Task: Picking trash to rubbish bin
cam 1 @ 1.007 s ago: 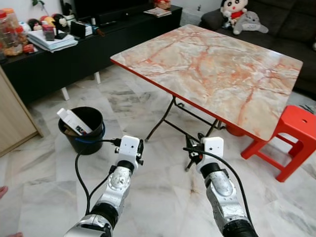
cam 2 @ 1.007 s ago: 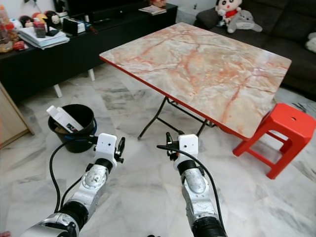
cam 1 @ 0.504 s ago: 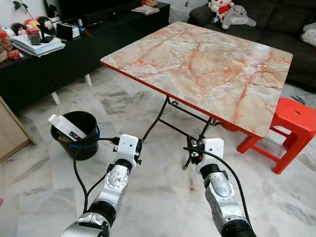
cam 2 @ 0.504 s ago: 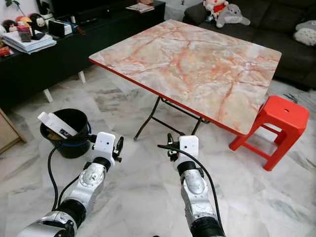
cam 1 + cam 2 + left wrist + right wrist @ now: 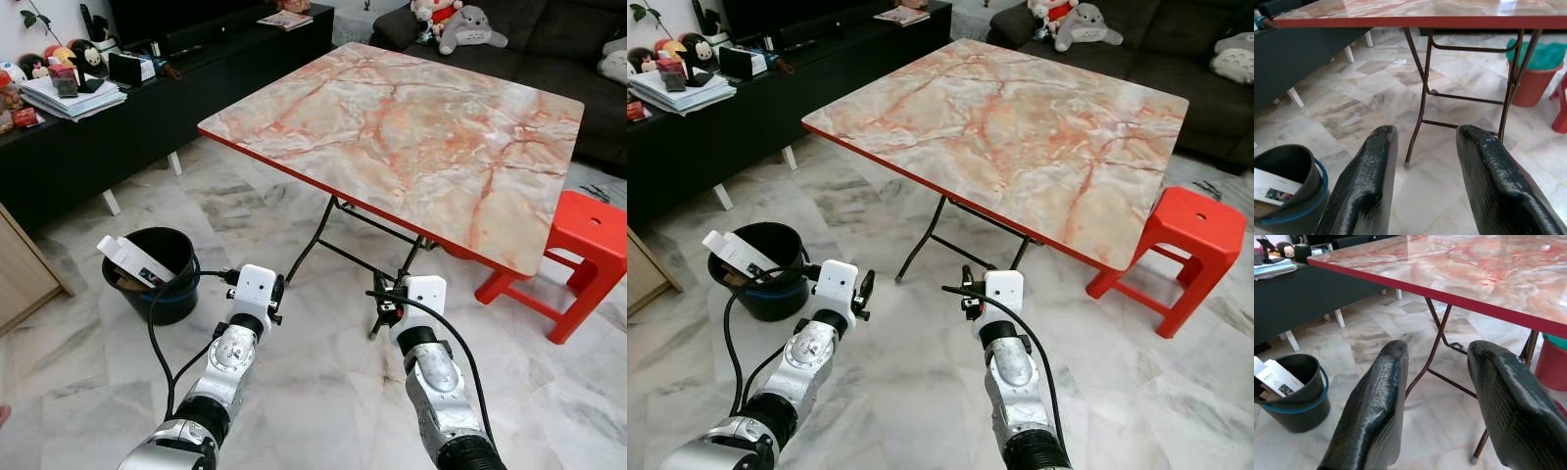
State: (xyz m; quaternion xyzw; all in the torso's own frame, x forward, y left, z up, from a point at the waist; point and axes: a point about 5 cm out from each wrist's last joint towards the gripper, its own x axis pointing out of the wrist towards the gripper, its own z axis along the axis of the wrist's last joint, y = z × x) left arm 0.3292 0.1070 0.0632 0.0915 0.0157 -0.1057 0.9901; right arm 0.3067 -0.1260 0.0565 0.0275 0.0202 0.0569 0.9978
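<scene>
A black rubbish bin (image 5: 157,294) with a blue handle stands on the marble floor to my left front. A white carton (image 5: 132,262) leans out over its rim, and it shows again as the white carton (image 5: 1276,377) in the right wrist view. My left gripper (image 5: 1422,147) is held out at about table-top height, to the right of the bin and apart from it, open with nothing between its fingers. My right gripper (image 5: 1435,362) is level with it near the table legs, also open with nothing in it.
A folding table (image 5: 411,127) with a marble-pattern top and red edge stands ahead, its metal legs (image 5: 1422,98) close to both grippers. A red stool (image 5: 598,245) is at the right, a red bucket (image 5: 1530,78) under the table, a black console (image 5: 147,108) behind, a wooden cabinet (image 5: 24,274) far left.
The whole picture has shifted slightly, so the camera has moved. Both arms have moved and turned a little with their fingers apart. The bin and carton stay as they were.
</scene>
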